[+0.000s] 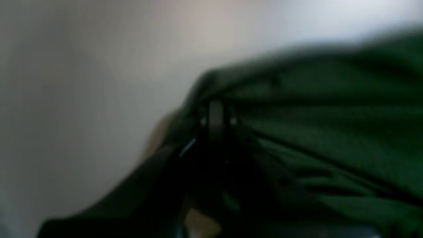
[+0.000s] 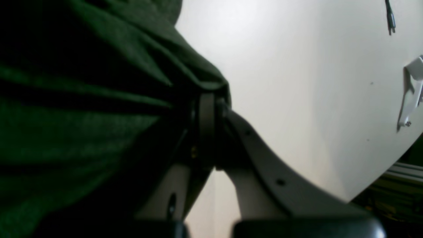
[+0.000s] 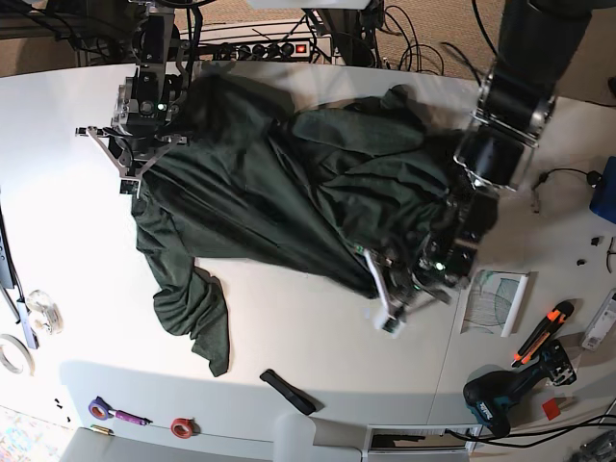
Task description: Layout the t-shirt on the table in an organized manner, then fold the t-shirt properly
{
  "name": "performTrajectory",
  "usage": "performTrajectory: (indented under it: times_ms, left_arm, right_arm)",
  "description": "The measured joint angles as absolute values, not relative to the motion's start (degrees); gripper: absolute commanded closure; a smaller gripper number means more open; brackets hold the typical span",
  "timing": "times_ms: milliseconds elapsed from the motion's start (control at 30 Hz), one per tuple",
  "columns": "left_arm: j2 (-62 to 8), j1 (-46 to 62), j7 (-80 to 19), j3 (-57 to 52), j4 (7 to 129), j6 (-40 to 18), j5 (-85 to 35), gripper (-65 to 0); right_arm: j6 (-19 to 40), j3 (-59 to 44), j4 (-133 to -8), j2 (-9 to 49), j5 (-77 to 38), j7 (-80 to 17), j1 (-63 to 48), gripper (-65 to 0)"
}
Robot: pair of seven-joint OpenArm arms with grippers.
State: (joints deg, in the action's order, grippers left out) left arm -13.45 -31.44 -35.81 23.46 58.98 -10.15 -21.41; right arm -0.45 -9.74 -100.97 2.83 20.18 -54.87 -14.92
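Observation:
A dark green t-shirt (image 3: 269, 192) hangs rumpled between both arms over the white table (image 3: 318, 337), and one sleeve trails down toward the front left. In the base view my right gripper (image 3: 130, 183) pinches the shirt's left edge. Close up, that right gripper (image 2: 206, 109) is shut on a bunched fold of the t-shirt (image 2: 82, 115). My left gripper (image 3: 385, 306) grips the shirt's lower right edge. The left wrist view is blurred, but it shows the left gripper (image 1: 216, 115) shut on the green t-shirt (image 1: 330, 138).
A black strap (image 3: 289, 390) lies near the front edge. Tape rolls (image 3: 178, 426) sit at the front left. A paper sheet (image 3: 496, 298), an orange knife (image 3: 544, 327) and a drill (image 3: 500, 399) lie at the right. A power strip (image 3: 279, 48) runs along the back.

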Motion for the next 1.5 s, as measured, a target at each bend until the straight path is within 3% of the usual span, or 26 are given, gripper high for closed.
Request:
performTrajectory:
  times_ms: [233,267,300,400,533,633,767,900,1033,1167,1333,1500]
  left_arm:
    - [-13.19,-36.8,-29.61,23.46,59.18,-11.03,-23.68,0.0]
    - [-13.19,-37.21,-29.76,23.46,59.18,-10.9,-24.56,-1.0]
    - [-13.23,-37.65,-29.93,23.46,59.16,-11.22,-25.3,-6.0]
    - [-13.5,-39.2,-32.56,23.44,59.09,-15.7,-27.16,-16.2]
    - [-13.39,-38.74,-36.45,23.46,59.13,-21.19,-31.29,-16.6]
    - [-14.7,-38.17,-37.08,23.55,59.11,-23.27,-34.39,-16.6]
    - [-17.47,-38.65,-38.33,23.44,59.13,-28.53,-39.27,-16.8]
    - [-18.24,-38.41,-46.37,23.46,59.11,-33.47,-44.07,-25.4]
    - [-18.28,-36.23,-48.71,23.49,59.29,-36.1,-49.95,-26.6]
    - [-20.27,-31.94,-49.36,23.51,59.75,-38.46,-52.8,-26.6]
    - [-19.77,-29.08,-47.31,23.57,63.09,-38.02,-50.28,-26.6]
    - [-19.97,-29.39,-40.1,23.46,63.29,-28.88,-38.63,-26.7]
  right_arm:
    - [-0.45,-9.74,-100.97,2.83,20.29,-54.81,-14.92,0.0]
    - [-0.45,-9.74,-100.97,2.81,20.32,-54.78,-14.92,0.0]
    - [-0.45,-9.74,-100.97,2.83,20.32,-54.78,-14.92,0.0]
    - [-0.45,-9.74,-100.97,2.83,20.36,-54.68,-14.92,0.0]
    - [-0.1,-9.58,-100.92,3.99,21.89,-56.07,-14.24,0.0]
    - [-3.01,-9.61,-102.98,6.57,21.04,-60.14,-14.57,0.0]
    - [-3.84,-9.74,-110.04,8.38,20.99,-58.04,-14.83,0.0]
    - [-3.44,-9.69,-114.52,8.4,17.21,-53.15,-14.35,0.0]
    - [-1.41,-9.69,-114.58,8.38,11.97,-49.15,-14.39,-18.8]
    - [-0.38,-9.72,-113.67,8.36,10.17,-49.15,-10.72,-19.2]
    - [4.25,-9.72,-104.38,8.25,3.36,-47.86,-2.57,-19.2]
    - [11.38,-9.65,-92.79,7.42,-3.46,-48.75,4.4,-19.4]
